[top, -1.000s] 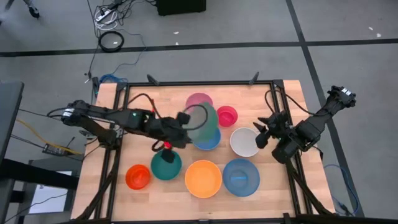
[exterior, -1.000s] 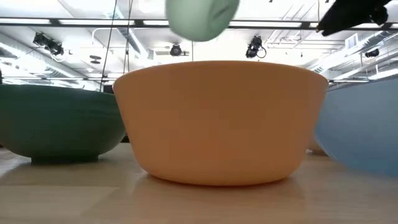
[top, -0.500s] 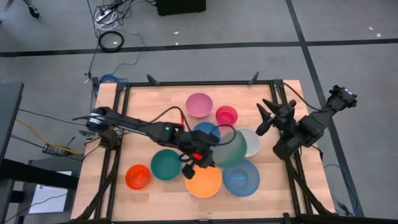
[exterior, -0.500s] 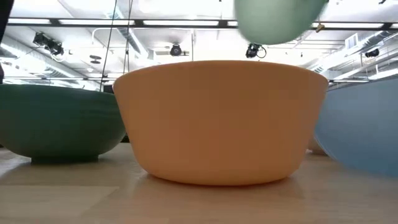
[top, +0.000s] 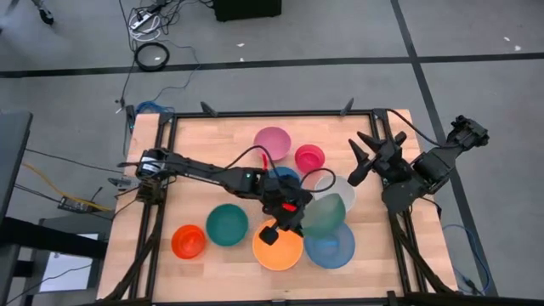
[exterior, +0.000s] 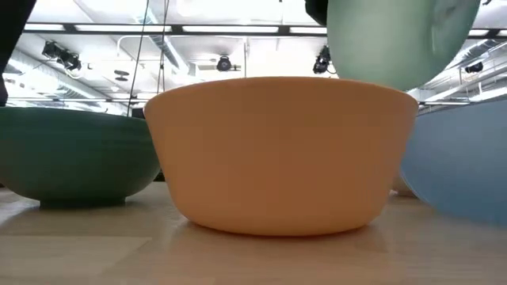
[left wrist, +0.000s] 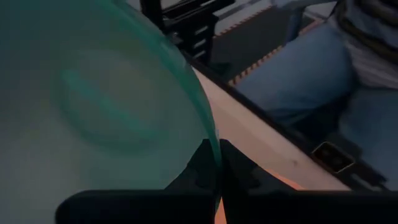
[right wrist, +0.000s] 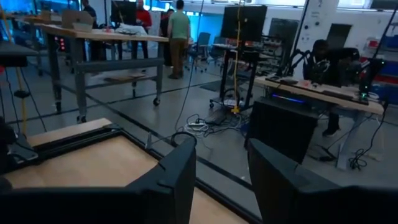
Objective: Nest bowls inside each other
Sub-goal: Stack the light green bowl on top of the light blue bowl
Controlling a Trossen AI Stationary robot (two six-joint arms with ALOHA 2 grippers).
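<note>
Two fingers (left wrist: 214,165) pinch the sage green bowl (top: 324,215) above the large light blue bowl (top: 331,246), beside the large orange bowl (top: 278,248).

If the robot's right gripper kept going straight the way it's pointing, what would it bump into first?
Probably nothing on the table. The right gripper, fingers open, points past the wooden table's far black frame edge, toward open grey floor; depth is uncertain.
</note>
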